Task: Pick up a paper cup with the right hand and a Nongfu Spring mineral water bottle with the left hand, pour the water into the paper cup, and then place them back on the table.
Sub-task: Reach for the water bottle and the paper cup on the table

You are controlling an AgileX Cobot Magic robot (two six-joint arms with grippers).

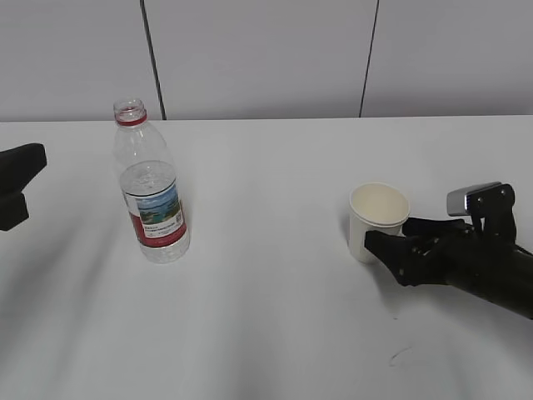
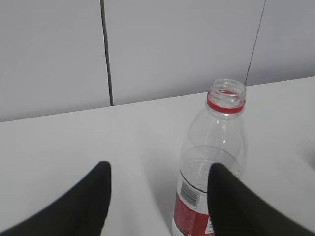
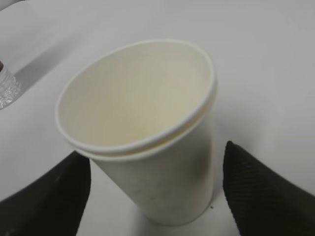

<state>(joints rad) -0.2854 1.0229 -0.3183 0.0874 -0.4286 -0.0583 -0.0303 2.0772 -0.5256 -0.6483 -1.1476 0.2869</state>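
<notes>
Right hand [image 1: 385,242], black gripper with silver-grey block on top: jaws spread either side of small off-white paper cup [image 1: 377,220], not clenched; contact with wall not resolvable. Cup upright on white table [image 1: 275,317], right of centre. Looks like two nested rims. Judged light, thin-walled, easily crushed; grip mid-wall, gently. Left hand [image 2: 157,196], black gripper: released, short of tall clear plastic bottle with red neck ring [image 1: 150,187]. Bottle upright at left, uncapped, smooth; take at label band.

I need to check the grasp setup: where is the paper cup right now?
In the exterior view the paper cup stands upright on the table's right side, between the open fingers of the right claw.
</notes>
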